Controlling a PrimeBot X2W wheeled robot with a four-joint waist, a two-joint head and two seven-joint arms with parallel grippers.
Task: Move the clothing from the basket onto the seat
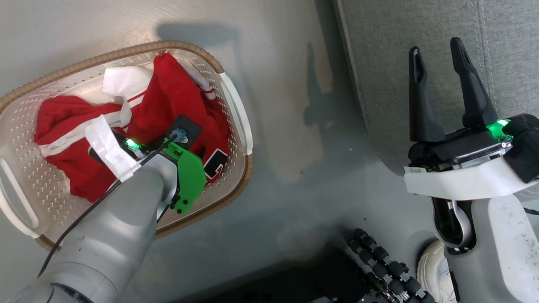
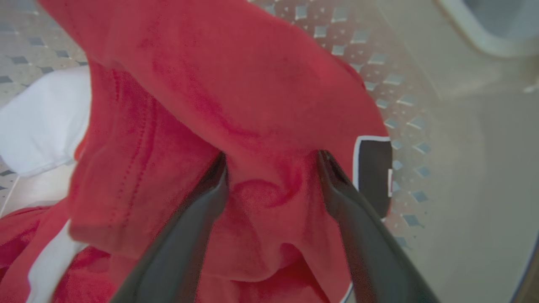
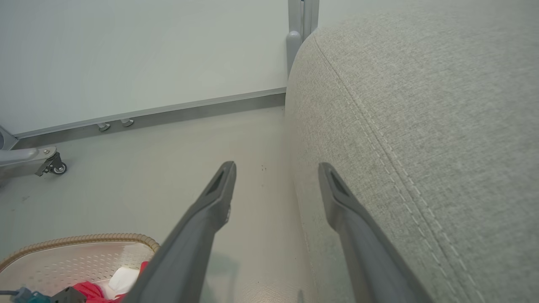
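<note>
Red clothing (image 1: 164,94) lies in the basket (image 1: 10,115); we have our left fingers (image 2: 202,210) spread wide astride one fold by its right wall, nearer than the right fingers (image 1: 421,107), wide and empty beside the seat (image 1: 390,39).

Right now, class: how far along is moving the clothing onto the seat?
Done: nothing; both red garments lie in the basket. In hand: the left gripper, open, straddles a red fold. Left: grasp, lift, carry each to the seat, where the right gripper hovers open.
</note>
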